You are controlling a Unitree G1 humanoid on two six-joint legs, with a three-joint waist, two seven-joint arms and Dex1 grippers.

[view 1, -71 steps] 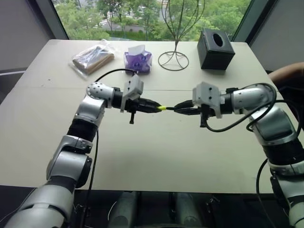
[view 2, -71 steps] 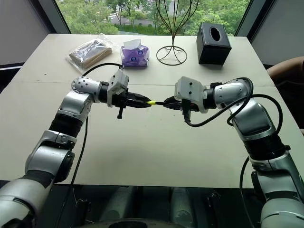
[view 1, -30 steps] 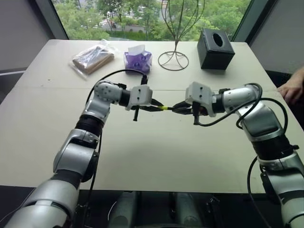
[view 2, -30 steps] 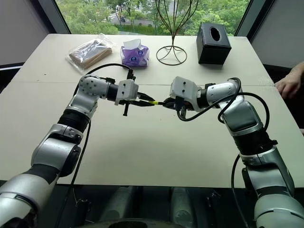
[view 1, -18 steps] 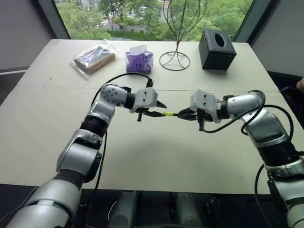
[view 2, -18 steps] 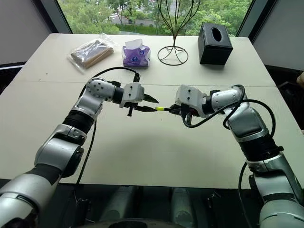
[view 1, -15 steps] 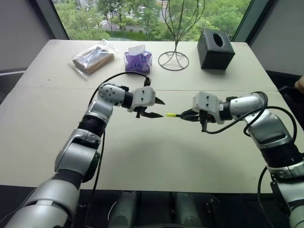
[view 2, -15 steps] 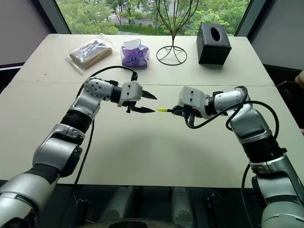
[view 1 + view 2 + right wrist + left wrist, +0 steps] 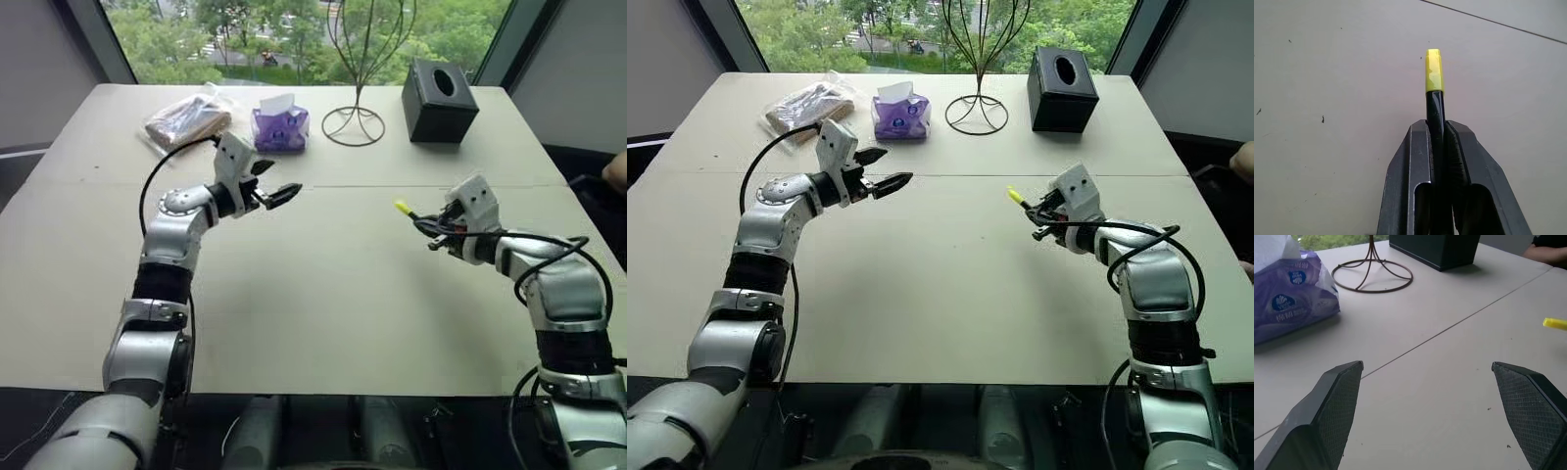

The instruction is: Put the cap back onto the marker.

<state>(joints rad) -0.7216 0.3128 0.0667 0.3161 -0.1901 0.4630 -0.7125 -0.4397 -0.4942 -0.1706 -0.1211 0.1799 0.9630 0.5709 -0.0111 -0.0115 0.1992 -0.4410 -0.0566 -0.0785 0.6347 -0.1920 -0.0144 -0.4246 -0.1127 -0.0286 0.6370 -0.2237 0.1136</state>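
Right wrist view: marker [image 9: 1435, 120] clamped between right gripper [image 9: 1442, 142] fingers, yellow cap [image 9: 1433, 70] seated on its far end, held above table [image 9: 1327, 73]. Left gripper [image 9: 279, 194] well apart from it, spread wide and empty over table middle. Farther back: tissue pack [image 9: 280, 125], wire stand [image 9: 357, 125], black box [image 9: 438, 87], wrapped packet [image 9: 186, 119].

I see marker [image 9: 1435, 115] — thin black stick, clamped in right gripper [image 9: 1439, 128], held above table. Yellow cap [image 9: 1433, 70] seated on its far end — pointing away from fingers.
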